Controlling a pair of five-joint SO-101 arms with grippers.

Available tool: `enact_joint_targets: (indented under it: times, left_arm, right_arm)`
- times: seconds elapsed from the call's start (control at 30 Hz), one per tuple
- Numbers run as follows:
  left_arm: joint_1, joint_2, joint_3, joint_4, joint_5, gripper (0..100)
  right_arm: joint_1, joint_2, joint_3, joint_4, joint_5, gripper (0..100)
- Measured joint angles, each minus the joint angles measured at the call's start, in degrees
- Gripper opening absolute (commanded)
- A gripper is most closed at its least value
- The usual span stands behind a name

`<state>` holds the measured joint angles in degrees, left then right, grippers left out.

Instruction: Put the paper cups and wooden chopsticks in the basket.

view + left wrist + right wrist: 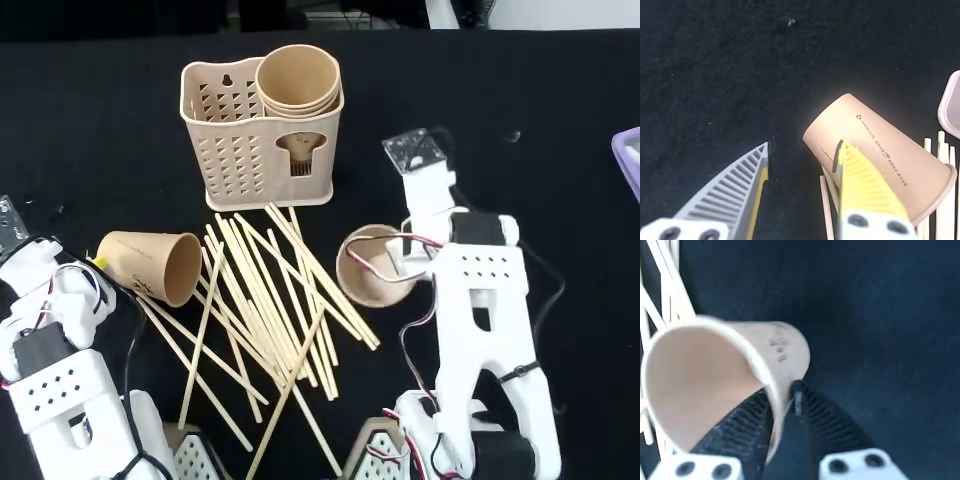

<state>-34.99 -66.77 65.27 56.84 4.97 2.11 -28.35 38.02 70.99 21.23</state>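
Right claw [783, 396] on printed paper cup [700, 375]

Basket [235, 150] compartment beside stacked cups [298, 80] open, chopsticks [262, 300] sprawled across table [100, 110] before it

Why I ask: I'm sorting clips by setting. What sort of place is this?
Likely a robot test bench: two white arms at a black table, with a basket, paper cups and loose chopsticks.

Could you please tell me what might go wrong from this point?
The right gripper pinches the held cup by its thin wall, so it may crumple or slip. The lying cup could roll away from the open left gripper. Either arm's sweep might scatter the loose chopsticks.
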Motion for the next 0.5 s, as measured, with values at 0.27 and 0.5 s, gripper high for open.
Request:
enact_joint_targets:
  times: [0.27,0.5]
  left_arm:
    - [0.00,0.00,0.00,0.00,0.00,22]
    - [0.00,0.00,0.00,0.00,0.00,22]
  right_arm:
    - [1.58,-5.63,-16.09,8.44,-0.26,1.0]
    - [0.35,-5.45,-41.41,11.25,-10.20,1.1]
